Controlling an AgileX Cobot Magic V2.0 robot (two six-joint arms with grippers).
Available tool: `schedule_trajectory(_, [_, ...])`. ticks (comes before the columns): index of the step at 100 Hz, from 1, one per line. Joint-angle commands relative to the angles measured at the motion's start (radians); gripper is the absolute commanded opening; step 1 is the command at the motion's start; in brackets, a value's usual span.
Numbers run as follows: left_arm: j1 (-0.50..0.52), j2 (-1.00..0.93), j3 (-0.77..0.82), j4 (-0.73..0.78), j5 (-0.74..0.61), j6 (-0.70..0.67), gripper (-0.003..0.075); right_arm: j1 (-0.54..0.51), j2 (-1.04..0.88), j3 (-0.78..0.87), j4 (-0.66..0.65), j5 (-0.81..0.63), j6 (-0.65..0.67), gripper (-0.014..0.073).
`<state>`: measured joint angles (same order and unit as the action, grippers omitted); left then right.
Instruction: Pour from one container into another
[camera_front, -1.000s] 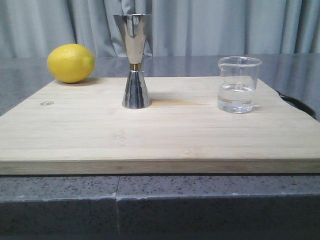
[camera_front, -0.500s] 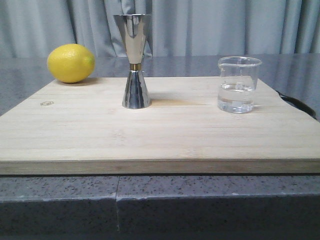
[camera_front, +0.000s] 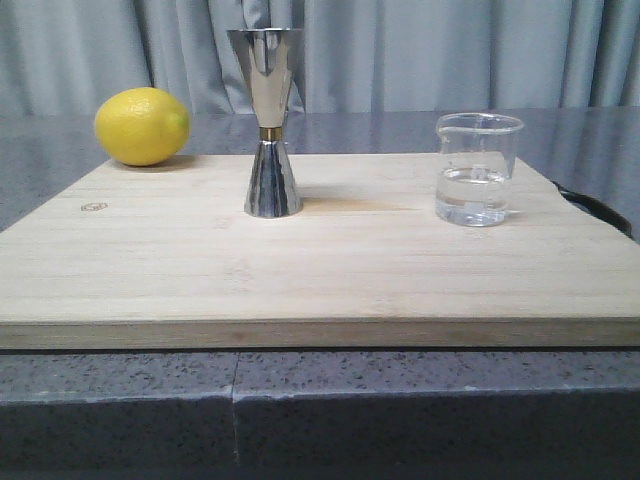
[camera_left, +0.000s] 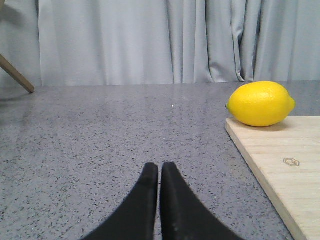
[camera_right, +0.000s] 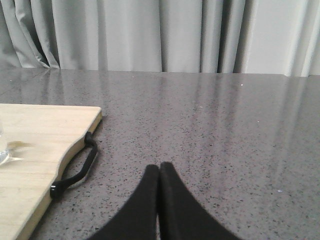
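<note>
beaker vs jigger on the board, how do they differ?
The beaker is clear glass and about half full of clear liquid; the jigger is shiny opaque steel. The beaker is short and cylindrical; the jigger is taller, hourglass-shaped with a gold band. Both stand upright on the wooden board, untouched.

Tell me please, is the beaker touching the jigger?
Apart: the front view shows bare board between the beaker and the jigger.

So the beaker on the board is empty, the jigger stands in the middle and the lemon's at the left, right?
Not quite. The beaker is not empty: the front view shows clear liquid filling its lower part. The rest holds: the jigger stands upright mid-board, and the lemon is at the left.
</note>
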<state>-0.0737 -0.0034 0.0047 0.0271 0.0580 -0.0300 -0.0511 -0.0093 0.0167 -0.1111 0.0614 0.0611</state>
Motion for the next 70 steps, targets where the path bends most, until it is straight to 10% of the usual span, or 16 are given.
schedule_trajectory(1, [0.002, -0.027, 0.038, -0.009, -0.074, 0.001, -0.0019, -0.008, -0.02, 0.029, -0.01, -0.076, -0.002, -0.0073])
schedule_trajectory(70, [0.002, -0.027, 0.038, -0.009, -0.076, 0.001, -0.0019, -0.008, -0.02, 0.029, 0.011, -0.111, -0.002, -0.0073])
